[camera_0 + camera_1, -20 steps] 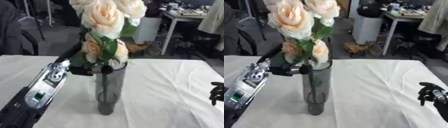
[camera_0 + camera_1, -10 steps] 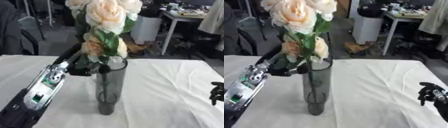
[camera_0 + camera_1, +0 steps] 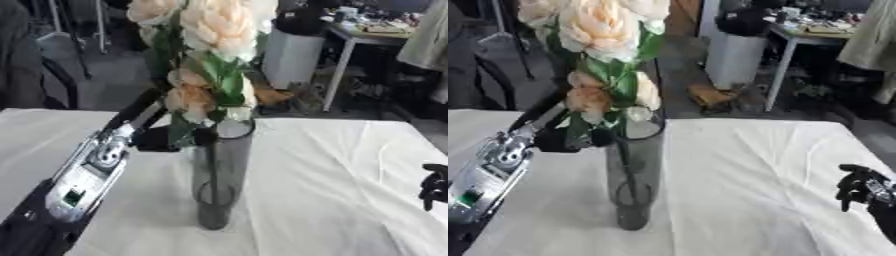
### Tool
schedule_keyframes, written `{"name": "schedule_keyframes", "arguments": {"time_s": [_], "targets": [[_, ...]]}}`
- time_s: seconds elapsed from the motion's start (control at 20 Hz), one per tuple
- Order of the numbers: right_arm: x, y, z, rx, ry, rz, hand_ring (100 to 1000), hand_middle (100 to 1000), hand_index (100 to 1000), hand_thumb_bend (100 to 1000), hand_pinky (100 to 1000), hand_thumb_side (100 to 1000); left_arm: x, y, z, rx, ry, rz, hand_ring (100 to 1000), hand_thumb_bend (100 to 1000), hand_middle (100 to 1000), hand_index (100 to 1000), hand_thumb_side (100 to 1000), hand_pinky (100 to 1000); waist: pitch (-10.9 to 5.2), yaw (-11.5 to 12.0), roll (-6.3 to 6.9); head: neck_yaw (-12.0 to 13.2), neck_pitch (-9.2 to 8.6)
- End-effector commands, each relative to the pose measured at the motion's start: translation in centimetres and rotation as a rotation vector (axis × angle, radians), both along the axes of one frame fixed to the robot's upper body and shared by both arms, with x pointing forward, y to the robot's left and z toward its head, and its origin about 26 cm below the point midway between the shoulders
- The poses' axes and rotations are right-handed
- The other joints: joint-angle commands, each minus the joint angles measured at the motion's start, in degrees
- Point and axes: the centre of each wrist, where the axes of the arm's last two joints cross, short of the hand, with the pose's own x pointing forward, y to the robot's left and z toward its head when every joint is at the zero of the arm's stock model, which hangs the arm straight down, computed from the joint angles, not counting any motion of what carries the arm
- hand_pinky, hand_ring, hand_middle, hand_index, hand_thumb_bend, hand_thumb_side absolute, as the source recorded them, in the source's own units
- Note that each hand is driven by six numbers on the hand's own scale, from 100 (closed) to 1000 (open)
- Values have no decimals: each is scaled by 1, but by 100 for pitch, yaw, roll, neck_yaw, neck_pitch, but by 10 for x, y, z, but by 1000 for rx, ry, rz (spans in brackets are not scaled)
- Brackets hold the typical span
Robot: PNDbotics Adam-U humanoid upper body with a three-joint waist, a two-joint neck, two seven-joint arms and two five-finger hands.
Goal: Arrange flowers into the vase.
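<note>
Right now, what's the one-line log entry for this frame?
left hand: at flower stems, beside vase rim | flowers: stems in vase | right hand: idle, lower right

Black left arm (image 3: 83,185) (silver casing, green mark), black fingers (image 3: 852,186).

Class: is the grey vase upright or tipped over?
Upright: the vase stands on its base on the white tablecloth, flowers rising from its mouth.
</note>
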Motion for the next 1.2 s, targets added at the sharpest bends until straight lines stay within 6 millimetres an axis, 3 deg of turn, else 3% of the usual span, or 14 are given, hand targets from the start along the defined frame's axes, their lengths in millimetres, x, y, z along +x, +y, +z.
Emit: {"name": "schedule_keyframes", "arguments": {"time_s": [0.05, 1.2], "targets": [[2, -11, 14, -74, -84, 50, 473, 507, 800, 100, 317, 752, 1, 6, 9, -2, -28, 16, 890, 1000, 690, 790, 850, 772, -39, -1, 15, -15, -46], [1, -11, 14, -75, -83, 46, 473, 506, 800, 100, 316, 755, -7, 11, 20, -30, -104, 66, 889, 1000, 690, 794, 813, 783, -39, 17, 19, -28, -58]]}}
